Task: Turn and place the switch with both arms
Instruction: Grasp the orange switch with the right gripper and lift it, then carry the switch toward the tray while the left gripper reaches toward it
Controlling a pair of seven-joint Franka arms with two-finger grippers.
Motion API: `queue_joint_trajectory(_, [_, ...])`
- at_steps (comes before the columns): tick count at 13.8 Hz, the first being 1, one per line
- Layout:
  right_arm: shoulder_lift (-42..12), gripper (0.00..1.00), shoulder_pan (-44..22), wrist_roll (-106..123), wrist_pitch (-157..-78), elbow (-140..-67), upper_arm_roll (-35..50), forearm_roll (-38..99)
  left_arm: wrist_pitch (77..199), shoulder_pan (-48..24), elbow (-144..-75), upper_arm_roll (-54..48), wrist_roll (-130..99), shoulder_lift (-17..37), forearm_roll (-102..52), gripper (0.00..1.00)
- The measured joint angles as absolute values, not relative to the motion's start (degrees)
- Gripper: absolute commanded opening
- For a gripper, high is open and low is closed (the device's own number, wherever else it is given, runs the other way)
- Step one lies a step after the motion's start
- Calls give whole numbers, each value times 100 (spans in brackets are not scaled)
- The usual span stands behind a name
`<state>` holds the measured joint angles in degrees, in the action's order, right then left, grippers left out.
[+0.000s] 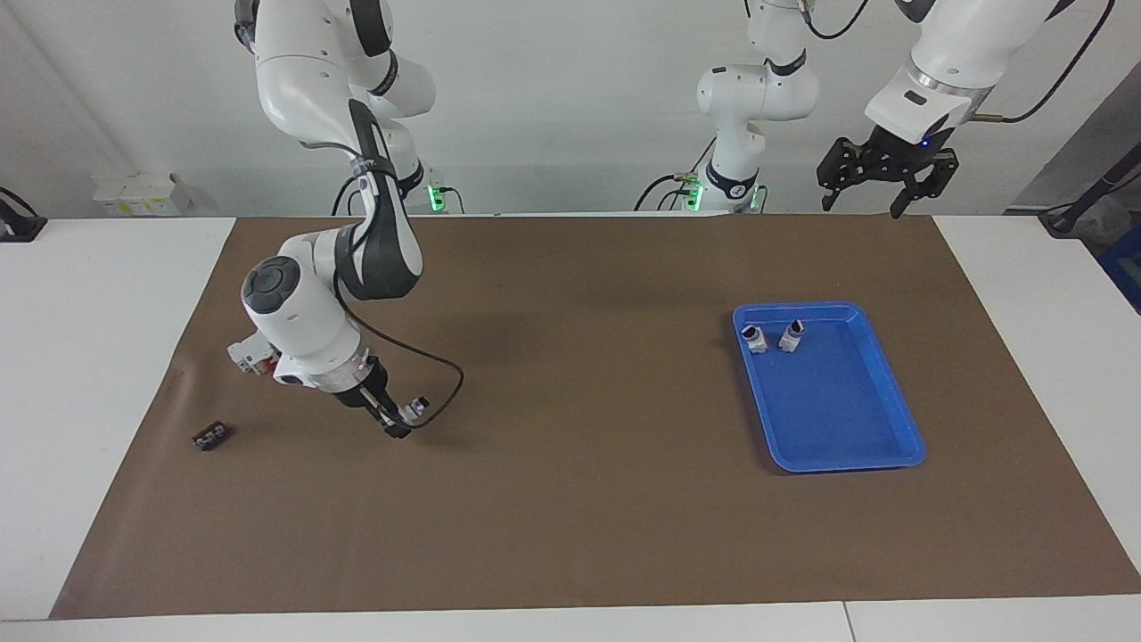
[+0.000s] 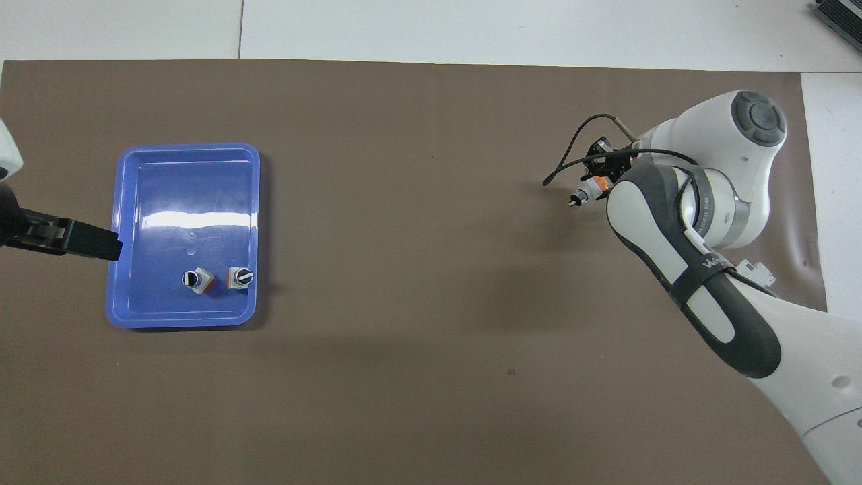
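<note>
The right gripper point(image 1: 398, 421) is seen low over the brown mat point(image 1: 570, 499) at the right arm's end of the table, its jaws clamped on a switch point(image 1: 414, 408), which is held clear of the mat with its black knob pointing toward the left arm's end; in the overhead view the same switch point(image 2: 587, 192) shows an orange patch next to the fingers. On a clock face laid over the facing view, this held switch sits at about 9 o'clock from the mat's middle. A blue tray point(image 1: 856, 459) lies at about 3 o'clock, toward the left arm's end, and 2 more switches are stood in its corner nearest the robots, one switch point(image 1: 754, 338) just beside the other point(image 1: 792, 335), apart but close. The left gripper point(image 1: 878, 183) is held raised over the mat's edge at about 2 o'clock, jaws spread apart and holding nothing, the arm waiting. A white block with a red part point(image 1: 250, 355) is partly hidden by the right arm, and a small black piece point(image 1: 211, 436) lies at about 9 o'clock, near the mat's edge.
</note>
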<state>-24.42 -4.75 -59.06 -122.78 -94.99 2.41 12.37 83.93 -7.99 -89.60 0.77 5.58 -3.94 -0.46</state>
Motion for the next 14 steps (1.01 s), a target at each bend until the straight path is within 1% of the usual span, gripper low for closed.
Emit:
queue_joint_trajectory(2, [-2238, 0, -548, -6757, -11843, -9327, 492, 1438, 8393, -804, -8967, 71, 558, -395, -46, 99])
queue_joint_trajectory(5, [-1889, 0, -637, -7935, -11025, -8926, 835, 2289, 8388, -862, -8988, 58, 539, -396, -205, 98])
queue_joint_trajectory(7, [-1756, 0, -637, -8560, -10793, -8680, 1007, 2862, 8392, -867, -9010, 66, 409, -396, -573, 97])
queue_joint_trajectory(8, [-1704, 0, -642, -8797, -10774, -8613, 1152, 2955, 8395, -866, -9035, 76, 338, -397, -742, 93])
queue_joint_trajectory(9, [-1652, 0, -669, -9027, -10775, -8574, 1333, 3016, 8396, -865, -9055, 85, 209, -399, -923, 79])
queue_joint_trajectory(10, [-1600, 0, -734, -9309, -10787, -8548, 1495, 3055, 8396, -865, -9071, 95, 27, -404, -1170, 74])
queue_joint_trajectory(13, [-1497, 0, -981, -10458, -11058, -8538, 1784, 3364, 8396, -861, -9119, 145, -692, -440, -1957, 73])
queue_joint_trajectory(14, [-1489, 0, -1083, -10743, -11113, -8538, 1800, 3403, 8397, -861, -9122, 147, -951, -447, -2155, 70])
